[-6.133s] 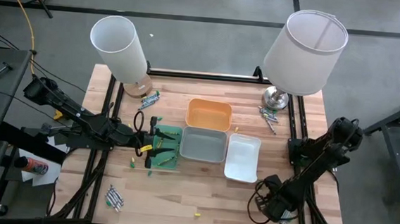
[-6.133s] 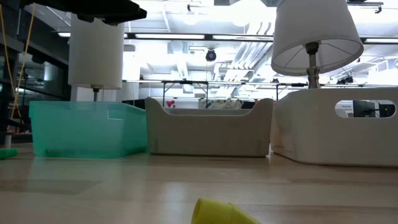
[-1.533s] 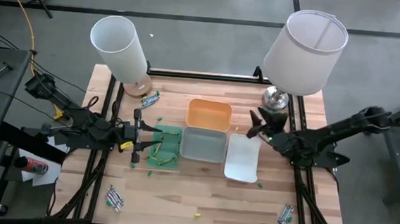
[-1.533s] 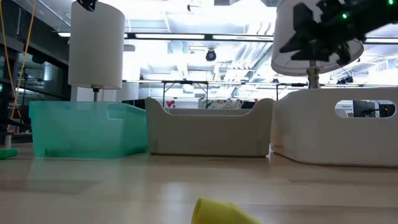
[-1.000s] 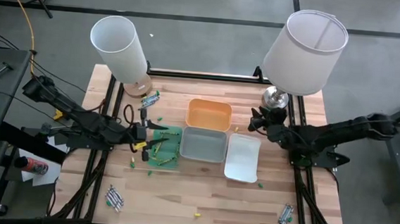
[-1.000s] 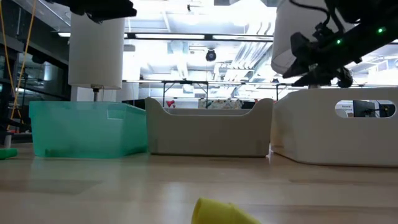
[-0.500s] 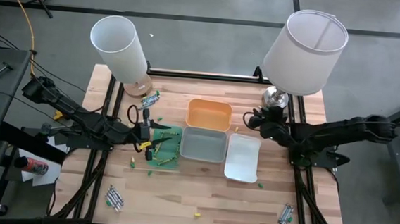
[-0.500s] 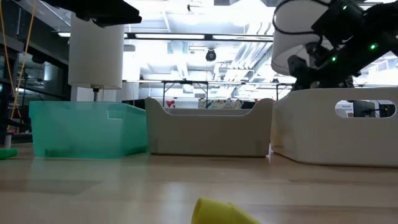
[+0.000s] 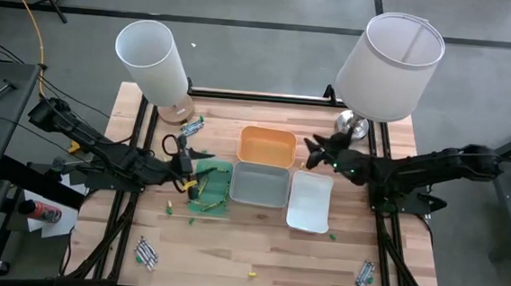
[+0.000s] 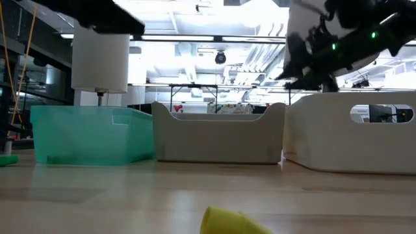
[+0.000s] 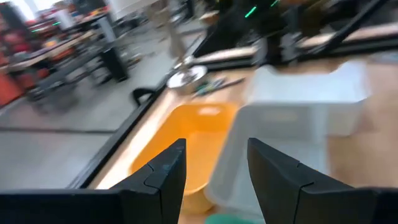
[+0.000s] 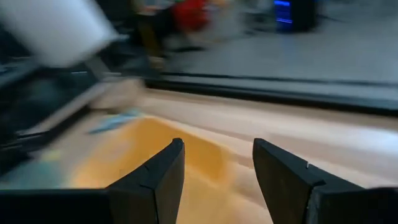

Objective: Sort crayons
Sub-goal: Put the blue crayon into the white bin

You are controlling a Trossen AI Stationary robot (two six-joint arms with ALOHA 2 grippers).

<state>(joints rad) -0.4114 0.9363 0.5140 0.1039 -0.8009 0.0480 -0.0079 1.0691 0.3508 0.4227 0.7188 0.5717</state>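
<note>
Below me the wooden table [image 9: 257,251] fills the middle of the frame. At its centre sit my four trays: the orange tray [image 9: 267,146] uppermost, the grey tray [image 9: 260,185] touching just under it, the green tray [image 9: 220,195] left, the white tray [image 9: 310,201] right. A cylindrical white lamp [image 9: 151,60] leans upper left; a wider white-shaded lamp [image 9: 390,66] stands upper right.

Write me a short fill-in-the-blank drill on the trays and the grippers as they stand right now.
1. The tray nearest the lamps is coloured ____.
2. The grey tray lies between the green tray and the ____ tray.
3. The left gripper hangs over the edge of the ____ tray.
4. Both the left gripper and the right gripper have their fingers ____.

Missing words: orange; white; green; open
</note>
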